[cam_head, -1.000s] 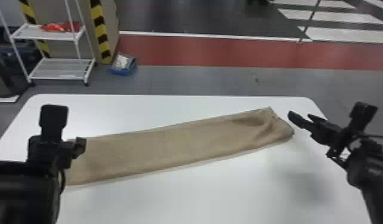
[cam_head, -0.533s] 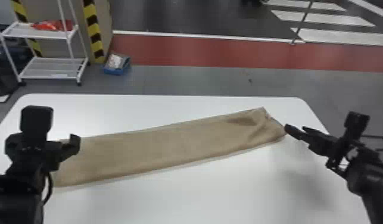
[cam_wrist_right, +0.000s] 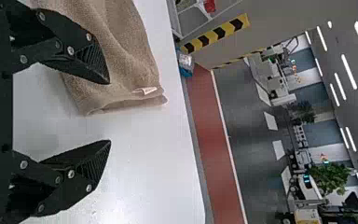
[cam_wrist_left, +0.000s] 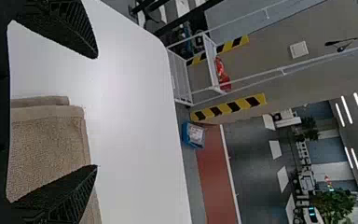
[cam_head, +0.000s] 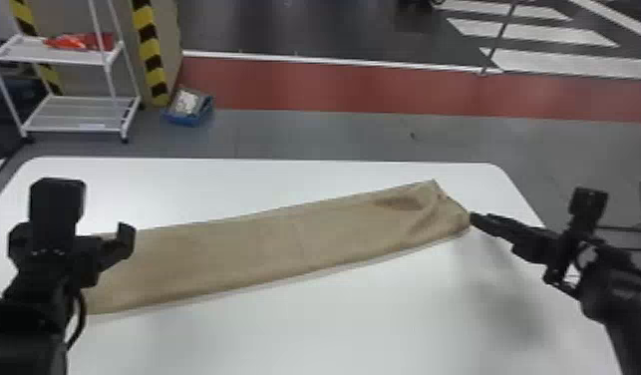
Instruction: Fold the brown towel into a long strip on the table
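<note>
By the right end of the brown towel (cam_head: 284, 244) | right claw (cam_head: 474, 219) closing, lower than before | left claw (cam_head: 71, 235) open

Across mid-frame I'm seeing the brown towel (cam_head: 284, 244) as rough, matt cloth. Beneath it the white table (cam_head: 334, 324) is looking smooth, faintly glossy; at upper left, the rack (cam_head: 84, 112) is resembling painted metal.

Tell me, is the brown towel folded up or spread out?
Folded: the long brown cloth towel lies as a narrow strip on the white table, with layered edges at its ends.
</note>
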